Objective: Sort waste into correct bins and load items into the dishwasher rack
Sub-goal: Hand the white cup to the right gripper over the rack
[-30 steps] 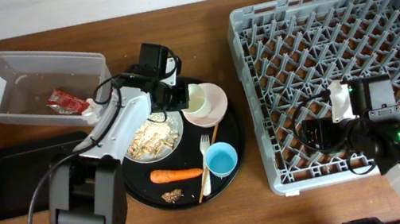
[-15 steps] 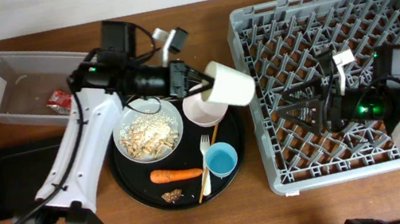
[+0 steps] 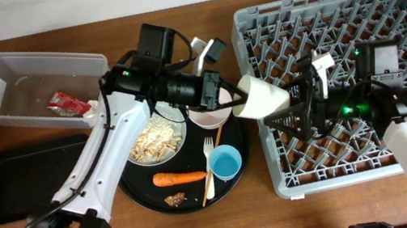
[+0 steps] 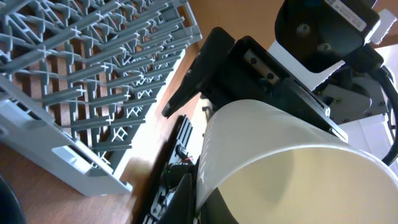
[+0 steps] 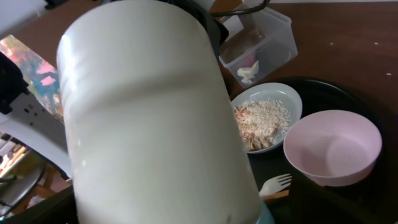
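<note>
Left gripper point(image 3: 236, 99) is clamped on the white cup point(image 3: 262, 98) at the left edge of the rack point(image 3: 335, 11), probably handing it to the open right gripper point(image 3: 295, 112).

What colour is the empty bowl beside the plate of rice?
Pale pink. The bowl shows best in the right wrist view; from overhead it looks nearly white.

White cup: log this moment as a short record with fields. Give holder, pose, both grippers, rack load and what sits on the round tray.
holder: left gripper, shut on the white cup
cup pose: tipped on its side, in the air over the left edge of the dishwasher rack
right gripper: open, fingers spread about the cup's base end; contact cannot be told
rack load: no dishes visible
on round black tray: plate, bowl, light-blue cup, fork, carrot
</note>
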You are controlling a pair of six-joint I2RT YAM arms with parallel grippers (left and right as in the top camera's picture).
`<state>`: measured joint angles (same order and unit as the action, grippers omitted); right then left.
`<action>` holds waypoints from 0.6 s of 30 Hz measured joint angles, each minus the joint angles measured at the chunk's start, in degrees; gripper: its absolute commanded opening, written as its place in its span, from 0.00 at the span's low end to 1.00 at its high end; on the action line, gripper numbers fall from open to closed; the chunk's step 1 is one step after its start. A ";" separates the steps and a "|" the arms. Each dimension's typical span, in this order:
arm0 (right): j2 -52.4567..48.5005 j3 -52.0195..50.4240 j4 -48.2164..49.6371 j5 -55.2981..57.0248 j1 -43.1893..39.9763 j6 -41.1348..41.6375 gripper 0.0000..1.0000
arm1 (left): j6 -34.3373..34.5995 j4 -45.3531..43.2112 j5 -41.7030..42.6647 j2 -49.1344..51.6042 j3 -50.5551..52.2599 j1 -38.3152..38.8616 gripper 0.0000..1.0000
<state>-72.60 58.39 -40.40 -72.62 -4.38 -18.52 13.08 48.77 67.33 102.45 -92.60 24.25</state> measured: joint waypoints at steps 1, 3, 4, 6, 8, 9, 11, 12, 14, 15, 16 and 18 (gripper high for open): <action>0.00 0.00 0.85 0.50 0.09 0.00 0.97 | 0.00 -0.02 0.04 0.00 0.00 -0.26 0.00; 0.00 0.00 2.71 -1.40 0.09 -0.13 0.93 | 0.00 -0.09 0.02 0.00 0.02 -0.26 0.00; 0.00 0.02 3.23 -2.34 0.09 -0.15 0.92 | 0.00 0.07 0.28 -0.02 0.00 -0.26 0.00; -0.07 0.00 6.21 -6.95 0.09 -0.13 0.85 | 0.00 0.11 0.37 0.00 0.02 -0.22 0.00; -0.07 0.00 6.64 -9.05 0.09 -0.11 0.72 | 0.00 0.11 0.20 -0.02 0.02 -0.20 0.00; -0.13 0.02 6.64 -9.16 0.02 -0.04 0.65 | -0.02 0.13 0.44 -0.02 0.02 -0.15 0.00; -0.22 0.02 6.60 -9.44 -0.17 0.17 0.61 | -0.09 -0.11 1.14 -0.02 0.02 -0.11 0.00; -0.22 0.02 6.64 -9.46 -0.20 0.22 0.61 | -0.22 -0.15 1.20 -0.02 0.00 -0.09 0.02; -0.22 0.02 6.34 -9.46 -0.31 0.28 0.56 | -0.24 -0.55 1.25 -0.02 0.02 -0.09 0.32; -0.22 0.02 6.19 -8.50 -0.26 1.44 0.54 | -0.48 -0.66 0.57 -0.02 0.02 -0.09 0.33; -0.22 0.02 5.97 -6.19 -0.04 3.76 0.53 | -0.02 -0.98 -1.99 -0.02 0.00 -0.07 0.37; -0.22 0.07 2.86 2.47 -0.07 9.62 0.50 | -0.04 2.84 -10.60 -0.02 0.02 -0.68 0.37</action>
<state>-72.82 58.46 -37.54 -70.15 -4.45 -8.91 13.04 51.62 56.73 102.43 -92.58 23.57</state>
